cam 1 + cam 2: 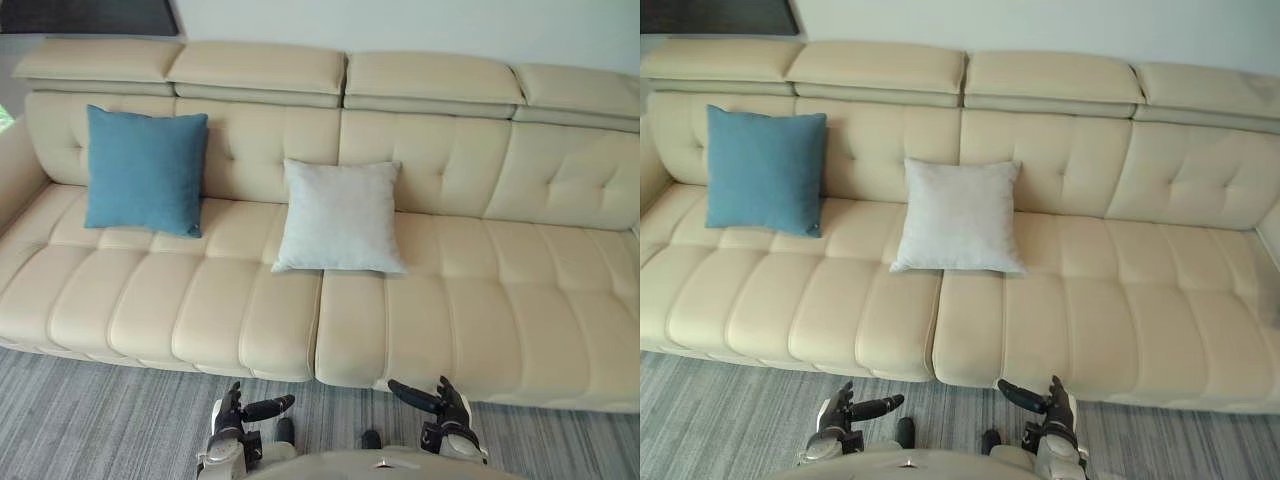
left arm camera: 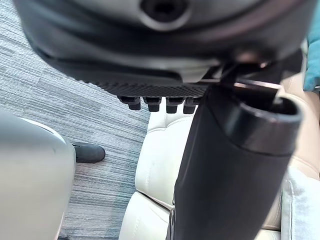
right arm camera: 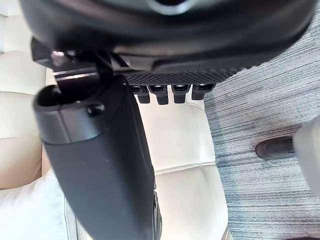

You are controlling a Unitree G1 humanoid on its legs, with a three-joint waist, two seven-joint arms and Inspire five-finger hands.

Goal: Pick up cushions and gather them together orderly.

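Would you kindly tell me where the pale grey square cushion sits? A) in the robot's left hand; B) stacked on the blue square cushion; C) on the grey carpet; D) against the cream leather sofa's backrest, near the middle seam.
D: the pale grey square cushion leans on the backrest of the cream leather sofa, apart from the blue square cushion.

The left hand (image 1: 230,415) is black and sits on a silver-grey wrist; the right hand (image 1: 447,408) looks the same; seen close, the left thumb (image 2: 235,165) is a thick matt black tube; the fingertips (image 2: 160,104) are small, square, black; a small silvery screw (image 3: 58,56) shines beside the right thumb.
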